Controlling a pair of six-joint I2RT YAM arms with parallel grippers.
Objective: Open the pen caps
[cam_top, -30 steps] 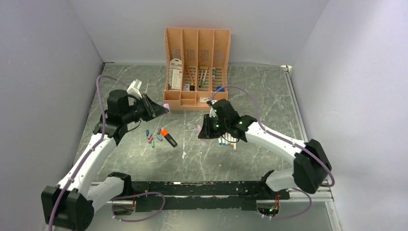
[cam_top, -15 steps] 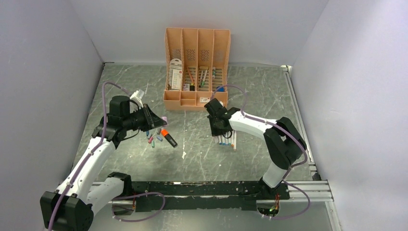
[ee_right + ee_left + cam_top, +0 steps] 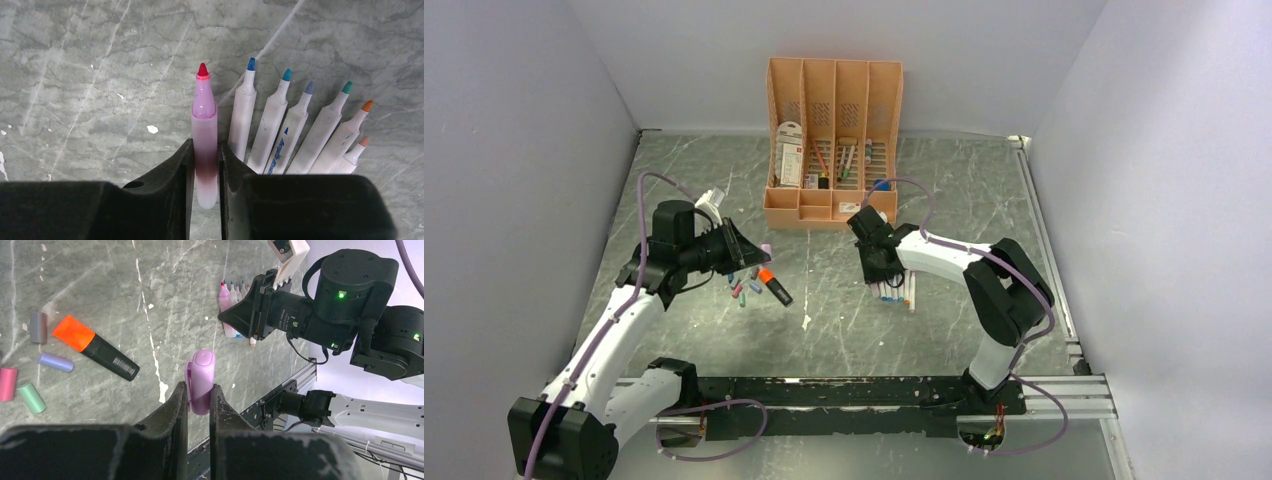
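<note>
Left hand [image 3: 198, 392]: lilac cap [image 3: 200, 371] is being pinched over the bench [image 3: 100, 280], with loose caps [image 3: 55, 361] nearby. Right hand [image 3: 205, 150]: uncapped pink marker [image 3: 204, 115] is being gripped, just beside the marker row [image 3: 290, 135]. Risks: the row could be getting nudged at set-down, and a released cap could be getting lost toward the near edge. Bare bench is being left open opposite the row.

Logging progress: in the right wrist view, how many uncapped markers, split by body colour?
Pink-bodied marker: 1
White-bodied markers: 6
Total: 7
</note>
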